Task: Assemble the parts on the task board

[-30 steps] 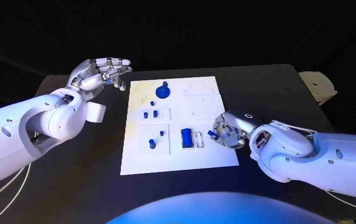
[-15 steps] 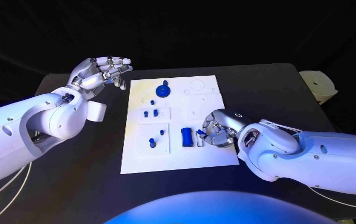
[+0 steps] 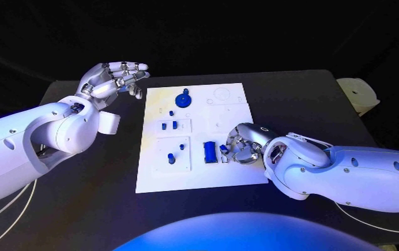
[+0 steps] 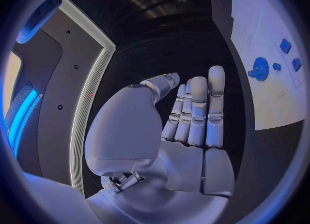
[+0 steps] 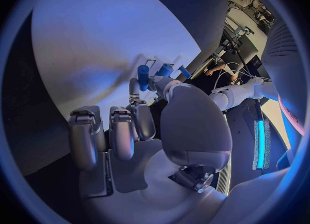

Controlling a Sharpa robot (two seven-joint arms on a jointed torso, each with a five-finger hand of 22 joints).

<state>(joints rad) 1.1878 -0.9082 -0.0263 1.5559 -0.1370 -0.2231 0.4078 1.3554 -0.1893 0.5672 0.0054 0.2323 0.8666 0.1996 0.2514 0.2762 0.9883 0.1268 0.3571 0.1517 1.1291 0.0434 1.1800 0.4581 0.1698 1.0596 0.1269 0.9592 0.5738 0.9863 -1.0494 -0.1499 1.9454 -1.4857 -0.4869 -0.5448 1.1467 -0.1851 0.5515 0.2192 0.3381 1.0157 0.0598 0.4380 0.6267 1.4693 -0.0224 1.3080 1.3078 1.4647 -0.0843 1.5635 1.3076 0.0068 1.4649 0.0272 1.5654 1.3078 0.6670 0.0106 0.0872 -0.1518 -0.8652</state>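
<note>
A: What has changed on the task board (image 3: pixel 193 173)?
B: The right hand (image 3: pixel 242 145), pinching a small blue part (image 3: pixel 224 148), has moved leftward beside the blue block (image 3: pixel 210 152).
A: The left hand (image 3: pixel 115 81)?
B: Unchanged: empty, fingers apart, above the tabletop (image 3: pixel 100 205).

The black table (image 3: pixel 299 98) carries the white task board (image 3: pixel 229 170) at its middle.

Bare table (image 3: pixel 100 170) beside crowded task board (image 3: pixel 233 98)

Task board (image 3: pixel 226 170): matt white plastic. Parts (image 3: pixel 210 153): smooth blue plastic. Bench (image 3: pixel 83 205): matt black. Right robot hand (image 3: pixel 241 146): glossy silver metal.
</note>
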